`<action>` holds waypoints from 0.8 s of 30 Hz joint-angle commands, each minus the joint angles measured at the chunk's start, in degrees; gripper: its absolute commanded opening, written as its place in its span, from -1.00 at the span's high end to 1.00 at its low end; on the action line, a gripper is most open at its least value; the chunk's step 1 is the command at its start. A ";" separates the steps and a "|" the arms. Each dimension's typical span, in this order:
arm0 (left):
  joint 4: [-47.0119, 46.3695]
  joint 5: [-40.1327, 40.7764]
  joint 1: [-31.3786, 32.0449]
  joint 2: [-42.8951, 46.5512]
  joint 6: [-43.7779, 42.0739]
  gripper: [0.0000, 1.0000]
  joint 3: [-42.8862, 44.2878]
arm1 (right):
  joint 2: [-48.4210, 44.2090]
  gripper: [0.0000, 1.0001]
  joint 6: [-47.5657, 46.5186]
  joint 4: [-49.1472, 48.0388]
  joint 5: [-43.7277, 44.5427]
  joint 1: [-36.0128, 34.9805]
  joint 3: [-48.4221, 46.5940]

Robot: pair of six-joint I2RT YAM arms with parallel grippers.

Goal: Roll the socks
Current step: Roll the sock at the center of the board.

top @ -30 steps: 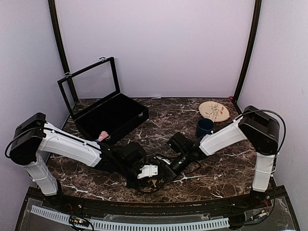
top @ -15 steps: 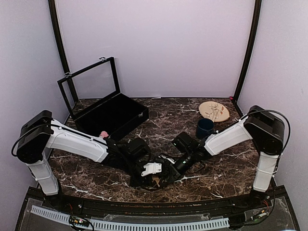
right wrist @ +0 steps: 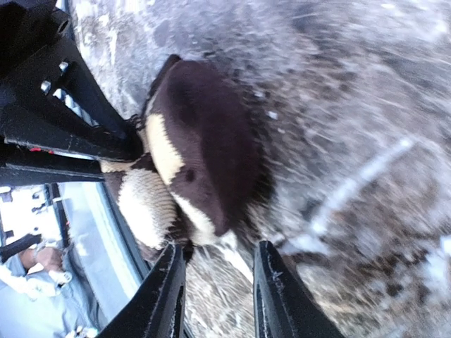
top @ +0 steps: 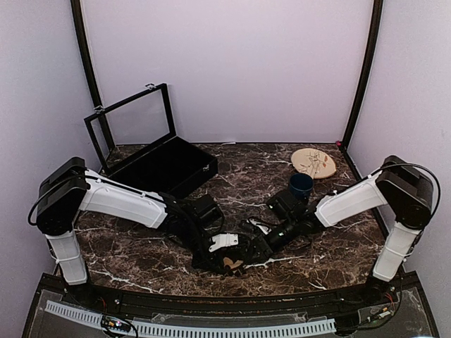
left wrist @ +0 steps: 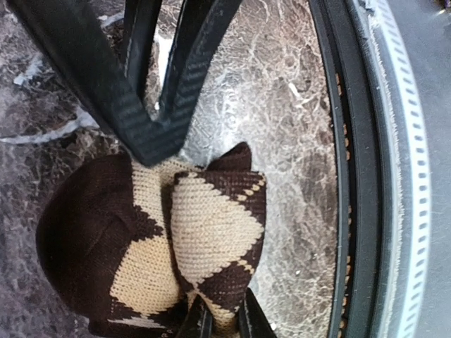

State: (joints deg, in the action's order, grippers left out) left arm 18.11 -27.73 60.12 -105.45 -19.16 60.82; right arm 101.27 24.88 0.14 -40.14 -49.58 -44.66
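Observation:
A black sock with tan argyle diamonds (left wrist: 211, 225) lies bunched into a roll on the marble near the table's front edge, small in the top view (top: 230, 263). My left gripper (left wrist: 220, 322) is shut on a fold at the roll's near end, with the fabric pinched between both fingers; from above, the left gripper (top: 223, 246) sits just over the roll. My right gripper (right wrist: 222, 296) stands open just short of the sock (right wrist: 201, 151), with only marble between its fingers. Seen from above, the right gripper (top: 252, 248) is to the right of the roll.
A black case with its lid raised (top: 165, 169) stands at the back left. A dark blue mug (top: 300, 185) and a round tan plate (top: 313, 163) sit at the back right, close behind the right arm. The table's black front rail (left wrist: 352, 211) runs right beside the sock.
My right gripper has opened, let go of the sock and drawn back to the right. The left arm has shifted to the right and still grips the roll.

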 commanded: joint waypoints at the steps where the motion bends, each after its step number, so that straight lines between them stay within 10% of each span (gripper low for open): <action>1: 8.07 -6.18 -1.45 -2.48 1.73 0.77 0.80 | -4.03 0.36 0.11 -2.33 6.25 0.44 2.65; 24: 15.71 -24.67 -9.38 -11.55 3.78 0.78 6.34 | -20.13 0.35 -15.27 -0.77 44.30 -19.13 8.70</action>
State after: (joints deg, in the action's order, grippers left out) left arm 28.51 -51.16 51.44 -114.93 -15.16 66.65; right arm 82.89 13.52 0.08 -3.64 -65.28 -36.60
